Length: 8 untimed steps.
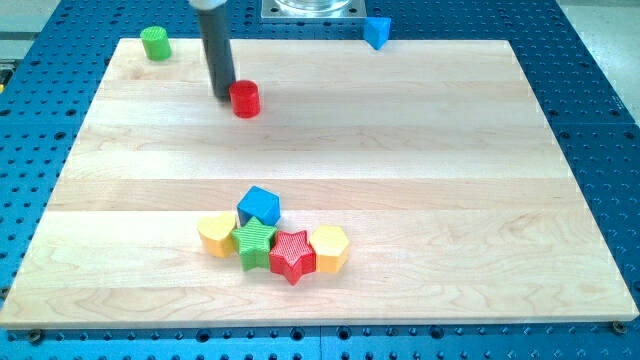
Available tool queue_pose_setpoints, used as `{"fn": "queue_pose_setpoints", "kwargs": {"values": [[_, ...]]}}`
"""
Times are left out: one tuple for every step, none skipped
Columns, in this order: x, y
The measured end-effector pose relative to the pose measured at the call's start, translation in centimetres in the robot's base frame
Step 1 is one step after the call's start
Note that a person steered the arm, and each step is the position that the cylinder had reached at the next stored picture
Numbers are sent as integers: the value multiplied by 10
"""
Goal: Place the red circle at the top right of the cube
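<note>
The red circle [245,99], a short red cylinder, stands near the view's top, left of centre. My tip [224,95] sits just left of it, close to or touching its left side. The blue cube [259,206] stands lower, near the board's middle-bottom, well below the red circle. It heads a cluster with a yellow heart [216,235], a green star [255,243], a red star [292,256] and a yellow hexagon [329,248].
A green cylinder [155,43] stands at the board's top left corner. A small blue block [376,31] stands at the top edge, right of centre. The wooden board [450,180] lies on a blue perforated table.
</note>
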<state>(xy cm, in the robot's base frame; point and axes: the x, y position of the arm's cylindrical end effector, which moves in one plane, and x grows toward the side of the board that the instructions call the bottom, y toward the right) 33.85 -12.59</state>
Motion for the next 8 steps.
{"fn": "queue_pose_setpoints", "kwargs": {"values": [[31,12],[21,-13],[-18,-5],[-16,41],[44,46],[71,46],[88,34],[125,51]]}}
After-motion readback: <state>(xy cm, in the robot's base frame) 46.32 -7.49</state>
